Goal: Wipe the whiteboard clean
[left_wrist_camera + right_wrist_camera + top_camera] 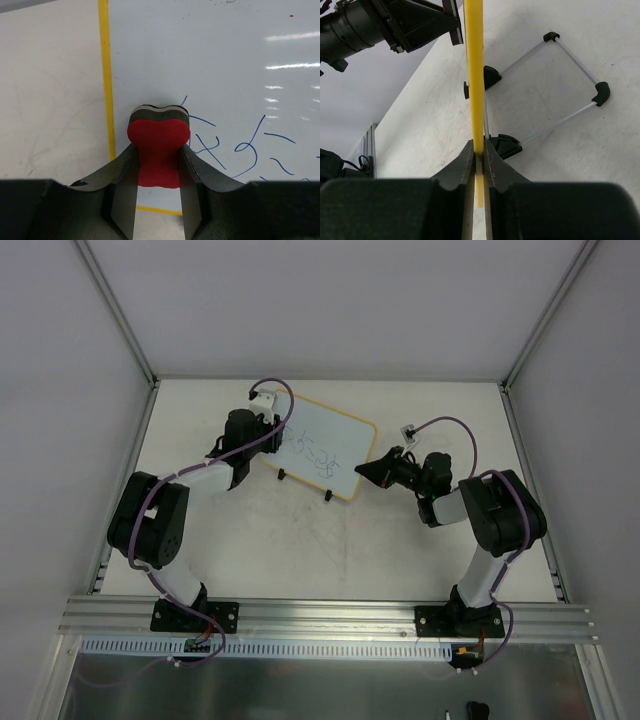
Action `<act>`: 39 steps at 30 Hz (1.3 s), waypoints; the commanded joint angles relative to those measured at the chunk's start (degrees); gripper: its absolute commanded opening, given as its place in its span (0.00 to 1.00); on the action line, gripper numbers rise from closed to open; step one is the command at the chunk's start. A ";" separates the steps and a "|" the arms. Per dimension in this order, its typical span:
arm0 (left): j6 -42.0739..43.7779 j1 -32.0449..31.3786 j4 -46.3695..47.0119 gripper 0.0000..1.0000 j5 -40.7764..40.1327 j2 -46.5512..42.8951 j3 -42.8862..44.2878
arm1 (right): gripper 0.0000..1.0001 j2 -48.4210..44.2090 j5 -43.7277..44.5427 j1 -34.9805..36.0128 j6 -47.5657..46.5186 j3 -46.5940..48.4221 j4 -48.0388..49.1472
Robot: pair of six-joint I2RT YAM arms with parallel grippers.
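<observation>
The whiteboard (325, 445) stands tilted on its wire stand at the middle back of the table, with blue scribbles (322, 459) on its lower part. In the left wrist view the board face (220, 65) fills the right side, with its yellow frame (105, 75) at left. My left gripper (158, 150) is shut on the red-black eraser (158, 145), whose tip presses the board next to the scribbles (245, 147). My right gripper (479, 150) is shut on the board's yellow edge (474, 75), seen edge-on; it also shows in the top view (365, 469).
The board's black feet and metal wire stand (550, 85) rest on the table behind it. White walls close in the back and both sides. An aluminium rail (330, 615) runs along the near edge by the arm bases.
</observation>
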 commanded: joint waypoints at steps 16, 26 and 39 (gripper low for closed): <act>1.96 -1.30 5.39 0.00 -3.27 3.24 0.60 | 0.00 0.60 2.82 -0.50 -2.02 -0.37 13.43; 0.82 -4.63 6.01 0.00 -1.00 5.09 0.33 | 0.00 0.43 2.38 -0.59 -2.02 -0.28 13.43; -3.84 -15.61 6.27 0.00 -1.78 4.74 -1.07 | 0.00 0.43 2.12 -0.50 -1.67 -0.11 13.43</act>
